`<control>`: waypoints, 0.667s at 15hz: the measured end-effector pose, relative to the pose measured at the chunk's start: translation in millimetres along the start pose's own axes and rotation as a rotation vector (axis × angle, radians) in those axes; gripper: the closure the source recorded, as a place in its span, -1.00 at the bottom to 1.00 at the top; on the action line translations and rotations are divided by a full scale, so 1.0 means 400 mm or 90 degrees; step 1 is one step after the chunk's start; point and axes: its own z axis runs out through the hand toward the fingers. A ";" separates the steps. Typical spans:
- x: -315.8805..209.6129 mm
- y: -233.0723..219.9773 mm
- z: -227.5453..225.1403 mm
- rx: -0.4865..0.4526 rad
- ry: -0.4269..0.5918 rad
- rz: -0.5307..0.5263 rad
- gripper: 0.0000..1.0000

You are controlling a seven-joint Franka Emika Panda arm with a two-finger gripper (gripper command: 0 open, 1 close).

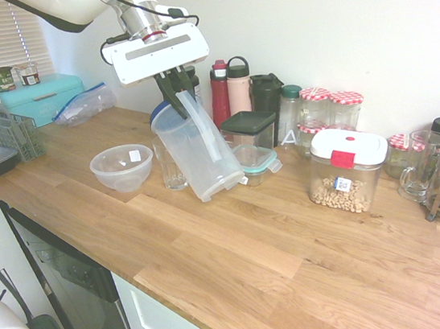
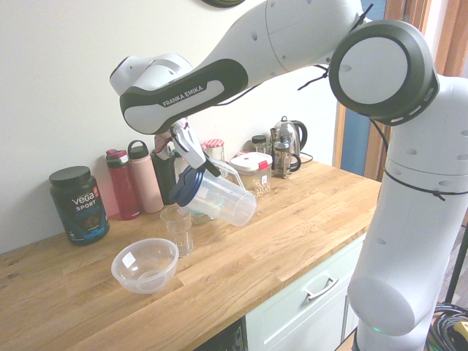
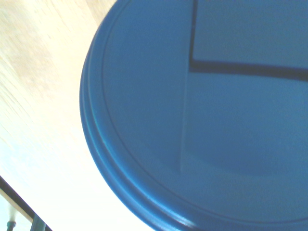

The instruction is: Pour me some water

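Tilting our pitcher (image 2: 223, 199) above the counter (image 1: 245, 291), blue lid (image 2: 188, 186) toward the glass (image 2: 178, 231), our gripper (image 1: 176, 93) clenched on its handle (image 1: 202, 122), clear bowl (image 2: 145, 265) beside the glass.

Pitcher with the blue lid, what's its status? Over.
Fingers shut on pitcher's handle. Pitcher tipped, lid end lowered toward the drinking glass. Clear bowl close beside the glass; water not discernible.

"VEGA SPORT" is on the black tub (image 2: 79, 206), "FRANKA EMIKA" the arm (image 2: 191, 86)
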 end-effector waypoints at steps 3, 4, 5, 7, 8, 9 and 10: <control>0.002 0.011 0.005 -0.002 -0.003 0.004 1.00; 0.000 0.022 0.003 0.005 -0.001 0.011 1.00; -0.008 0.040 -0.004 0.028 0.007 0.023 1.00; -0.077 0.111 -0.041 0.102 0.026 0.054 1.00; -0.141 0.169 -0.063 0.138 0.036 0.072 1.00; -0.217 0.240 -0.080 0.173 0.048 0.093 1.00; -0.296 0.313 -0.087 0.209 0.063 0.122 1.00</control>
